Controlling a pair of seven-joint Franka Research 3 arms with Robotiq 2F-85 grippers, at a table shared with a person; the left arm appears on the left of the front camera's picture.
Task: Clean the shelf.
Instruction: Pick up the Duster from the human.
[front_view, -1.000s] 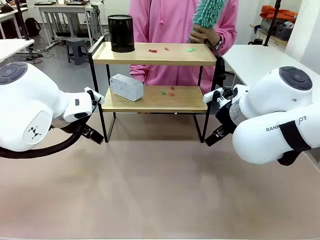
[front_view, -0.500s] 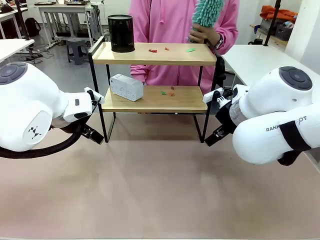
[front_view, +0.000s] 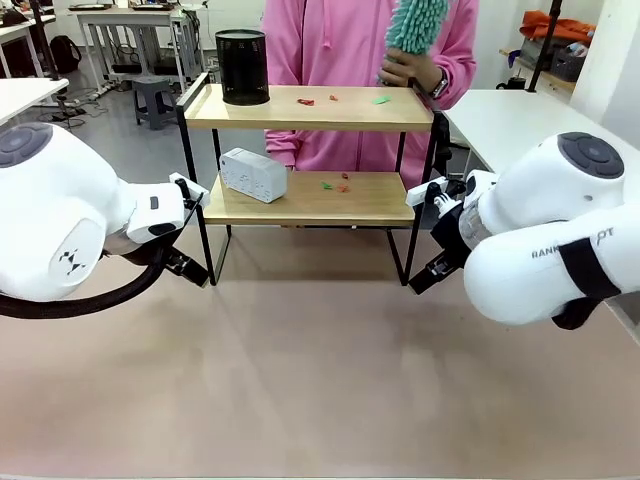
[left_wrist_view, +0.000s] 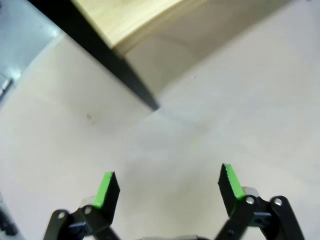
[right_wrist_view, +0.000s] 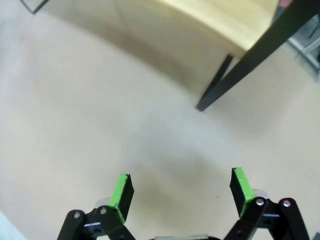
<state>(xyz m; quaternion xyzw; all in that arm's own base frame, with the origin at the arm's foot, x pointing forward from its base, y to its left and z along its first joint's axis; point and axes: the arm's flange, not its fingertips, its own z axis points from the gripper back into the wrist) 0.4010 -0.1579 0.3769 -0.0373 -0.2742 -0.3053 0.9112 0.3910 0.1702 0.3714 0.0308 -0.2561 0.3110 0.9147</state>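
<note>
Barely any shift, left hand and right hand spread, empty, flanking shelf

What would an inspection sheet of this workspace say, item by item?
Surface: beige tabletop, shelf at its far side.
Job's things: shelf with two wooden boards; person's hand holds teal duster above it.
Clutter: black mesh cup and coloured scraps on top board; white power strip and more scraps on lower board.
Grippers: left gripper and right gripper open, empty, each near a shelf leg.
Cables: black hose looping under left arm.
Surroundings: white tables, a stool.
</note>
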